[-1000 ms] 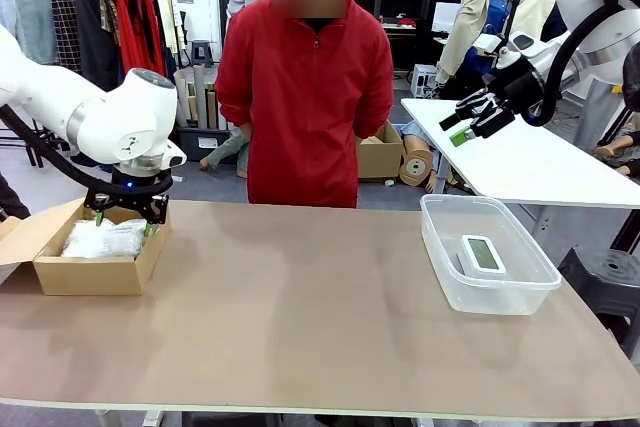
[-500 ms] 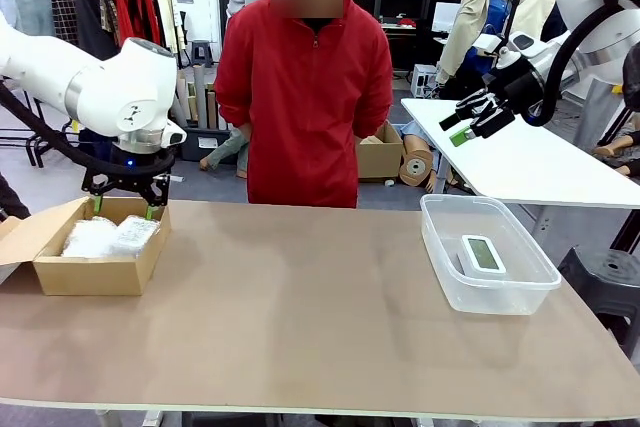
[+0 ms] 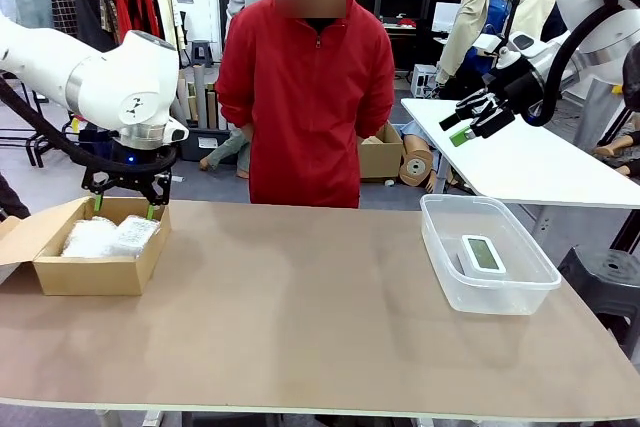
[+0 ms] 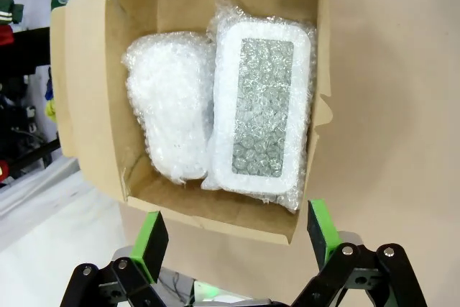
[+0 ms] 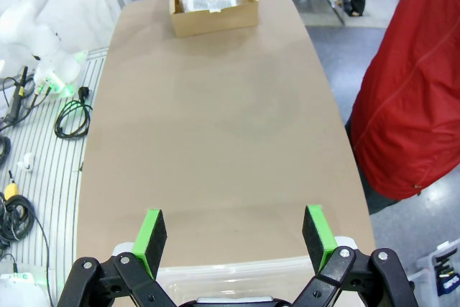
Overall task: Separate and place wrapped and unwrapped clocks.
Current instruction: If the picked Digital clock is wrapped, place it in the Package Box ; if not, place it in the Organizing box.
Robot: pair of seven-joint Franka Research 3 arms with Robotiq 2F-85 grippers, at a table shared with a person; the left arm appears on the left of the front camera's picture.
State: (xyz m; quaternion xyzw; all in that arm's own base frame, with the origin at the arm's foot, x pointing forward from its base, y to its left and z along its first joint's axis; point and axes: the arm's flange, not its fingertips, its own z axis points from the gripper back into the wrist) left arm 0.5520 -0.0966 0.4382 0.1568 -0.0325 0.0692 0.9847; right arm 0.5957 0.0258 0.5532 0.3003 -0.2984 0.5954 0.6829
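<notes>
1. The left pincer (image 3: 125, 209) is being lifted: a second ago it was sitting low over the cardboard box (image 3: 95, 272); now it is being held above the box's far rim, raised clear of what is inside.
2. Its jaws are being kept spread wide and nothing is being carried; in the left wrist view the green fingertips (image 4: 152, 239) are seen apart, with the box below them.
3. Two bubble-wrapped clocks (image 4: 262, 113) are lying side by side, touching, on the box floor: one showing its screen through the wrap, the other (image 4: 171, 113) a plain white bundle. Both are left in the box, a slight shift of the first to the right being visible.
4. The bare clock (image 3: 483, 253) is lying screen-up in the clear plastic bin (image 3: 440, 247) at the worktop's right end, well apart from the box.
5. The right pincer (image 3: 472, 119) is being held high over the right side, unchanged over the last second, jaws spread, empty.
6. Judgement: the sorting is looking finished, wrapped ones boxed and the bare one binned; the left arm's rise is being read as a retreat after a drop-off, not a new pick.
7. The person (image 3: 305, 97) is standing at the far edge, taking no part.
</notes>
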